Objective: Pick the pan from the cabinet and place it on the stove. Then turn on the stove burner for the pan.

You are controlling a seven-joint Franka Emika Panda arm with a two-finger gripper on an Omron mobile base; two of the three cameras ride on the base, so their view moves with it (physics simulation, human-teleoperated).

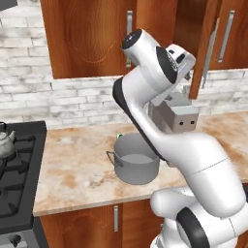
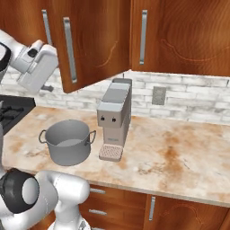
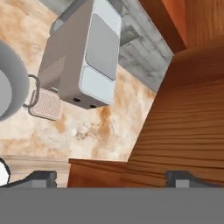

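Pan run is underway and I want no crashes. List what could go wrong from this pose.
1. The open cabinet door hangs out over the counter beside the hand; the gripper, fingers spread, could knock its edge.
2. The coffee machine and grey pot sit below, so a pan slipping on the way out might hit them.
3. A kettle occupies the stove.

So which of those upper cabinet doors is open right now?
The cabinet door above the grey pot, swung out toward the robot with its edge over the counter; the neighbouring doors sit flush and shut.

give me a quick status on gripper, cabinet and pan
Gripper open, empty, up by the cabinet door. Door swung open. Pan not seen. Grey pot and coffee machine below on counter.
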